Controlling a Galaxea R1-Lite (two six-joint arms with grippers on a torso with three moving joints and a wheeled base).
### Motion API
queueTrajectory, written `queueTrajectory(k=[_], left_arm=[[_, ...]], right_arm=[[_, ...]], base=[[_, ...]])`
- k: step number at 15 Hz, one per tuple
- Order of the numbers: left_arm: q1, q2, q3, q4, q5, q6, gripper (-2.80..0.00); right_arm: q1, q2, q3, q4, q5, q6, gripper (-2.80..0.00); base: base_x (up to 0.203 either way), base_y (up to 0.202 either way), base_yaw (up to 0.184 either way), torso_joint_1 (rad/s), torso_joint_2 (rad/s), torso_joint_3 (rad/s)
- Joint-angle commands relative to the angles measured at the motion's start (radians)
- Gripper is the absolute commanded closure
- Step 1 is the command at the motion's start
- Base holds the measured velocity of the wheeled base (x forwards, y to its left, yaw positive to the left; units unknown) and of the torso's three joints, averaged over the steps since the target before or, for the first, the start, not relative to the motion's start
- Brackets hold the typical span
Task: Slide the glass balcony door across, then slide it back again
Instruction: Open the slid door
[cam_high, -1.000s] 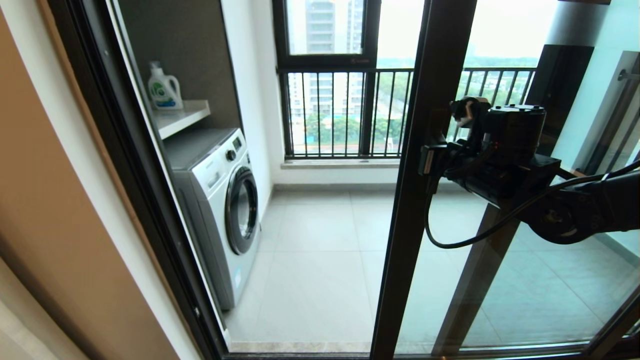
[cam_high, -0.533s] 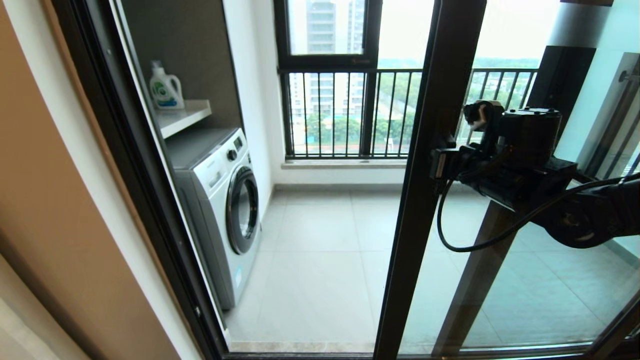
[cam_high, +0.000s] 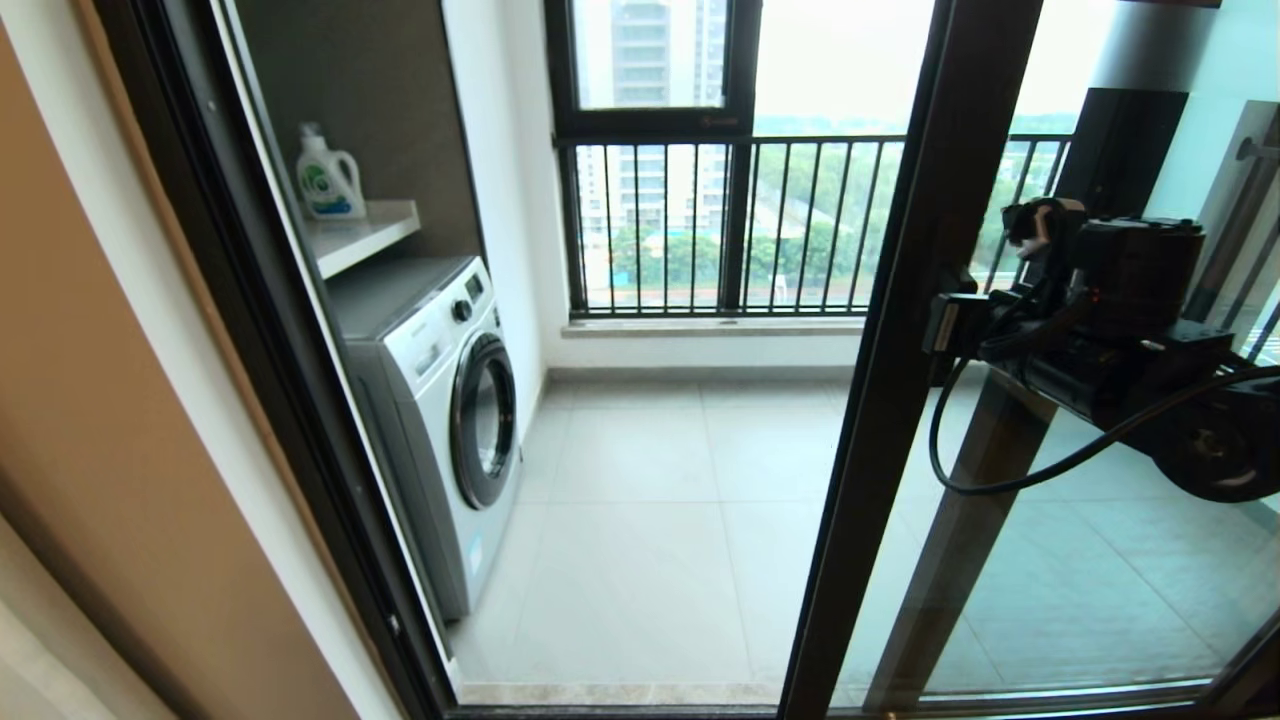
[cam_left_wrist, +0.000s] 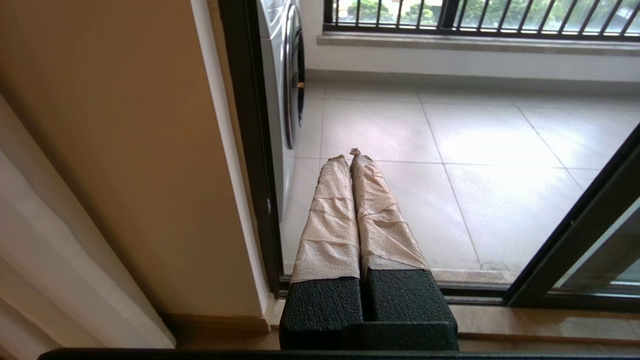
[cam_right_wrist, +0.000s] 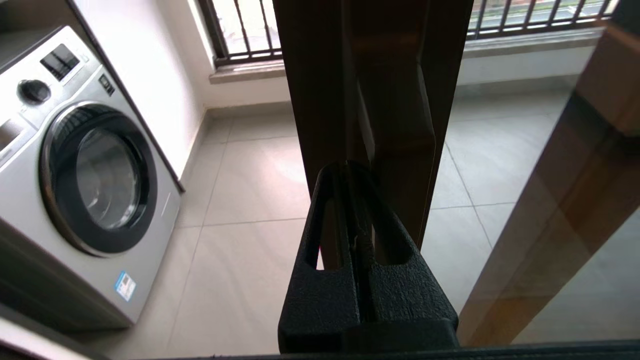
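right gripper (cam_right_wrist: 347, 172): fingers pressed together, nothing held, tips set against the door frame beside the bar handle (cam_right_wrist: 395, 125).
left gripper (cam_left_wrist: 350, 155): fingers closed, empty, parked low on the washer side of the door.
glass balcony door (cam_high: 900, 350): partly slid aside; doorway gap lies between it and the washing machine (cam_high: 440, 400).
push: contact is best kept flat on the frame, force held along the track.
count: one door, one handle, one washer, one detergent bottle (cam_high: 328, 175).
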Motion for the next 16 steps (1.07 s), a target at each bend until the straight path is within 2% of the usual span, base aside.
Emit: queueTrajectory(k=[1,5,16], left_arm=[[0.0,0.001,0.0,0.0,0.001,-0.001,0.0],[0.0,0.001,0.0,0.0,0.001,-0.001,0.0],[0.0,0.001,0.0,0.0,0.001,-0.001,0.0]], right_arm=[[-0.013,-0.018,-0.002,-0.004,0.015,0.0,0.0],[-0.038,-0.035,0.011,-0.003,0.017,0.0,0.0],[-0.226,-0.061,0.062,-0.004,0.124,-0.006,0.0]], base=[[0.0,0.0,0.0,0.0,0.0,0.0],[0.0,0.0,0.0,0.0,0.0,0.0],[0.0,0.0,0.0,0.0,0.0,0.0]])
